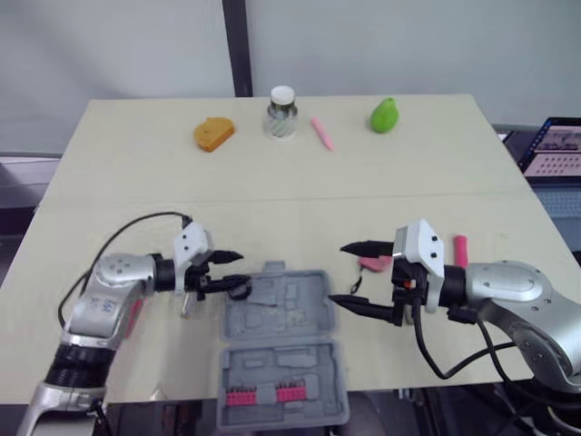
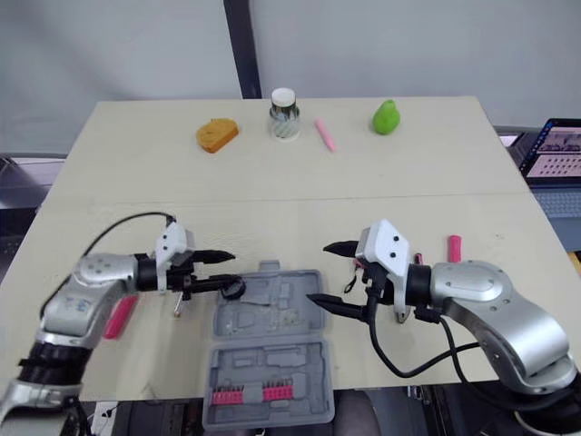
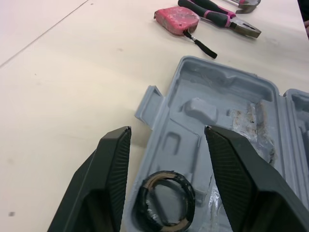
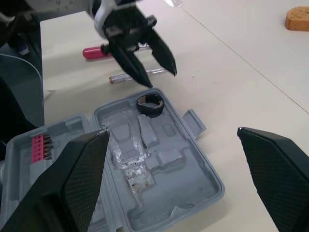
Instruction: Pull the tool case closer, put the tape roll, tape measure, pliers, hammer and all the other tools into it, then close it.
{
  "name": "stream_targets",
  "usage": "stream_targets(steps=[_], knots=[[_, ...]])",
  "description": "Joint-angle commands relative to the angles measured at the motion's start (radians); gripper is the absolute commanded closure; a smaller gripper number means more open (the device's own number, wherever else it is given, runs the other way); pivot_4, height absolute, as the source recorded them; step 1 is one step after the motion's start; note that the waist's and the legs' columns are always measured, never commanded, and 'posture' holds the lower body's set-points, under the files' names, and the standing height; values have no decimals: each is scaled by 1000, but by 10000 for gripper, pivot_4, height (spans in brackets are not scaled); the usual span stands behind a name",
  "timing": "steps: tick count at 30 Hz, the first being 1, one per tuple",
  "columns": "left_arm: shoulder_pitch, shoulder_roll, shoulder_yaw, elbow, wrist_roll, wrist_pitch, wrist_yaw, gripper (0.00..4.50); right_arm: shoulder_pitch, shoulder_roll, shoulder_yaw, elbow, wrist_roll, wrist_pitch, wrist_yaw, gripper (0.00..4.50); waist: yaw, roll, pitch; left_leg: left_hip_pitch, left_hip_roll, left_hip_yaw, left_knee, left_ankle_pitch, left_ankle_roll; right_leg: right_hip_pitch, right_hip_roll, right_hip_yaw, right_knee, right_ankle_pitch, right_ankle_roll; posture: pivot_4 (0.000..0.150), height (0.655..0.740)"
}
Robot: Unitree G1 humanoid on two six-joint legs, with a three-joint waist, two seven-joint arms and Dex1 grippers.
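Four items are lined up near the far edge of the pale wooden table (image 1: pixel 127 191). From left to right they are an orange bread-shaped sponge (image 1: pixel 213 133), a small upright glass jar with a white lid (image 1: pixel 282 113), a slim pink stick lying flat (image 1: pixel 322 133) and a green pear-shaped object (image 1: pixel 384 115). None touch. A dark vertical post (image 1: pixel 238 45) rises behind the table. A lit laptop screen (image 1: pixel 556 150) sits beyond the right edge.

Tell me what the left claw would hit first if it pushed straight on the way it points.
Most likely the tape roll, lying in the open tool case just ahead of the left claw; depth is unclear.
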Motion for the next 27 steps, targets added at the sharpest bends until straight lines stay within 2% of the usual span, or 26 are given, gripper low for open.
stream_targets(steps=[1,3,15,27], knots=[[27,-24,24,4,6,-48,55,31972,-3,-8,-41,-25,16,-17,-2,0,1,0,0,0,0,0,0,0,0,0,0,0,0,0,0,1500,7400],[41,-32,20,-4,8,-47,73,41919,-6,-13,-43,-16,15,-21,6,0,3,0,0,0,0,0,1,0,0,0,0,0,0,0,0,1500,7400],[99,-51,16,-21,-22,-67,103,41919,-28,-24,-36,8,15,-30,28,0,2,0,0,0,0,-1,2,0,0,1,0,0,0,0,0,1500,7400],[90,-81,3,12,-26,-74,98,41919,-23,-26,-29,1,19,-24,23,0,4,0,0,0,0,-1,2,0,0,1,0,0,0,0,0,1500,7400]])
